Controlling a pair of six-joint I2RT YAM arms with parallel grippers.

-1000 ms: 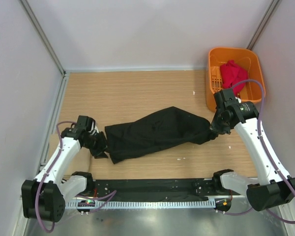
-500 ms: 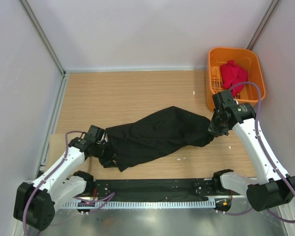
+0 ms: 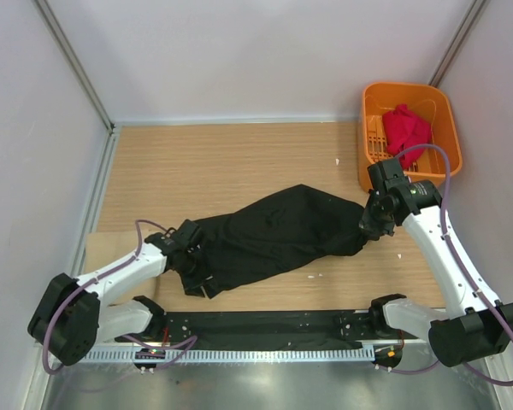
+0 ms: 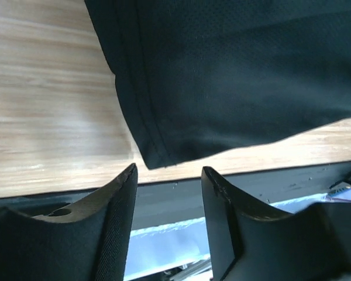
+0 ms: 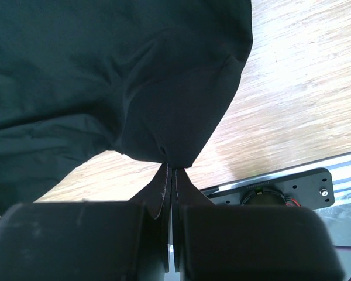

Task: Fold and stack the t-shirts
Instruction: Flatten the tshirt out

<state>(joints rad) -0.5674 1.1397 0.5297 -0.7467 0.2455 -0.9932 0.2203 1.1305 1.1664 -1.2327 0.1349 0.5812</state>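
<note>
Pale wood-grain bench (image 3: 222, 162). My left fingers (image 4: 121, 190) stand partly open and empty, with the stitched hem corner of the black t-shirt (image 3: 274, 235) just beyond their tips. That shirt lies in a long rumpled band across the bench's middle. My right fingers (image 5: 162, 186) pinch its bunched right end tight. The red t-shirt (image 3: 406, 128) sits crumpled in the orange slotted basket (image 3: 408, 85), far right.

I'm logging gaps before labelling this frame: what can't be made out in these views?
Top view: red t-shirt lies bunched in the orange basket; its own folds hide sleeves and collar.
Top view: left gripper blends into the black t-shirt; contact unclear.
Right wrist view: right gripper pinches black cloth, but frame edges cut off which part of the shirt.
</note>
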